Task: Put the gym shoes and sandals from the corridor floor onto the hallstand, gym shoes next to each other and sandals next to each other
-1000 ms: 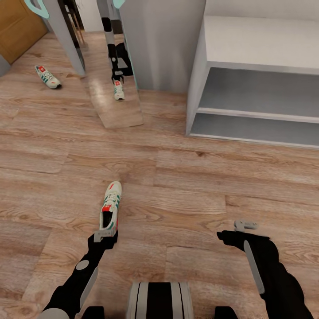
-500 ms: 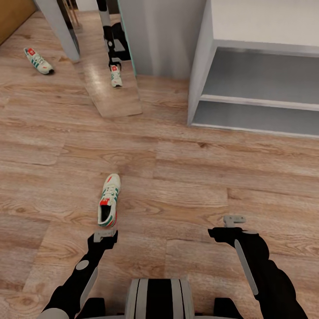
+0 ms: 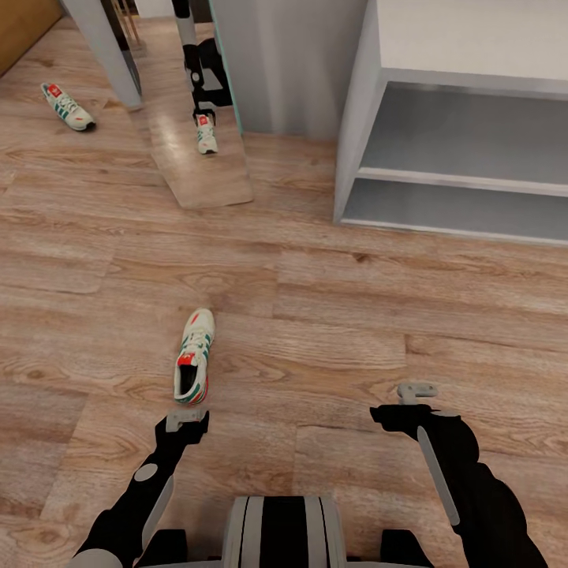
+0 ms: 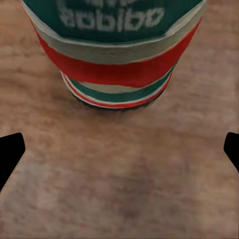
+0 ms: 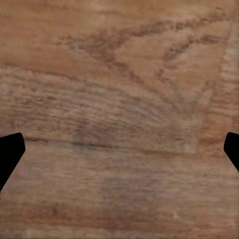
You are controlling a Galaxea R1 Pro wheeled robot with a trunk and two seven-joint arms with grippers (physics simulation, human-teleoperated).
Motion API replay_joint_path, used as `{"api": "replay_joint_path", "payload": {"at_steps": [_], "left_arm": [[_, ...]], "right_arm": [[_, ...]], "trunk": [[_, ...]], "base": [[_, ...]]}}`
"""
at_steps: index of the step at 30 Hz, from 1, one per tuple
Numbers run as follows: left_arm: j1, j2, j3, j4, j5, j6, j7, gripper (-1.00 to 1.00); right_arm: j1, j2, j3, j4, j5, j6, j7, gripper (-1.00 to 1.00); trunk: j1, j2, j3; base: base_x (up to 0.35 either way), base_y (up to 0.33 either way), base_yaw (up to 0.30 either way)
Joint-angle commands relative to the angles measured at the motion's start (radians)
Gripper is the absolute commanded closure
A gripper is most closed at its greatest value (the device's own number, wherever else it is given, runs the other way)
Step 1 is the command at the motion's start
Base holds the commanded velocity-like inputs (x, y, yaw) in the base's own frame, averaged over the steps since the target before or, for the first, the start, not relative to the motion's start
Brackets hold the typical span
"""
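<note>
One shoe (image 3: pixel 194 356) lies on the floor (image 3: pixel 331 315) right ahead of the left gripper (image 3: pixel 186 418), heel toward it, toe pointing away toward the rack (image 3: pixel 355 142). Second shoe (image 3: pixel 68 108) sits far off on the floor by the mirror (image 3: pixel 189 150), which shows a shoe reflection. No sandals in sight.

Step, as I read it: approach for first pick, nothing grasped yet. In the left wrist view the shoe (image 4: pixel 117 50) heel faces the camera, close, between the spread finger tips; jaws released and empty. Next move likely needs the left arm pushed forward and down so the jaws straddle the heel, then close.

Left arm reaches forward low, gripper just short of the heel, not touching. Right gripper (image 3: pixel 416 390) hangs over bare floor (image 5: pixel 119 119), well apart from the shoe, jaws released, empty.
</note>
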Motion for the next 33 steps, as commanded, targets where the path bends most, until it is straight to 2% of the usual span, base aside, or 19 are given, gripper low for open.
{"api": "replay_joint_path", "payload": {"at_steps": [1, 9, 25, 33], "left_arm": [[0.000, 0.000, 0.000, 0.000, 0.000, 0.000, 0.000, -1.00], [0.000, 0.001, 0.000, 0.000, 0.000, 0.000, 0.000, -1.00], [0.005, 0.000, -0.001, -0.001, 0.001, 0.000, 0.000, -1.00], [0.005, 0.000, -0.001, -0.001, 0.004, 0.000, 0.000, -1.00]], "right_arm": [[0.000, 0.000, 0.000, 0.000, 0.000, 0.000, 0.000, -1.00], [0.000, -0.001, 0.004, 0.000, 0.000, 0.000, 0.000, -1.00], [0.000, -0.001, 0.005, 0.000, 0.000, 0.000, 0.000, -1.00], [0.000, -0.001, 0.003, 0.000, 0.000, 0.000, 0.000, -1.00]], "trunk": [[0.000, 0.000, 0.000], [0.000, 0.000, 0.000], [0.000, 0.000, 0.000], [0.000, 0.000, 0.000]], "base": [[0.110, 0.000, 0.000], [0.133, -0.008, 0.000], [0.013, -0.001, 0.000], [0.152, 0.000, 0.000]]}}
